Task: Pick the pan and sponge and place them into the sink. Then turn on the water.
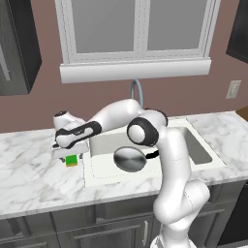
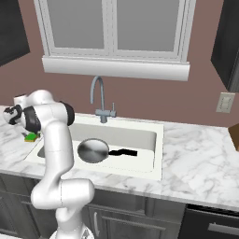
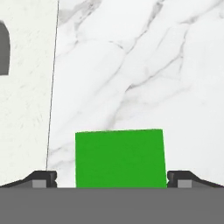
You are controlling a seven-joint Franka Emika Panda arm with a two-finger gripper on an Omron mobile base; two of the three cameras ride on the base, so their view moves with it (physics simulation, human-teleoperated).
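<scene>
The shiny round pan lies inside the white sink, its black handle pointing right. The green sponge rests on the marble counter just left of the sink's rim. My gripper hangs directly over the sponge, open, with one fingertip on each side of it and not pressing it. No water runs from the grey gooseneck faucet.
The faucet's side lever stands behind the basin. My arm reaches left across the sink's back. A wall outlet and a brown object sit at the far right. Marble counter stretches right of the sink.
</scene>
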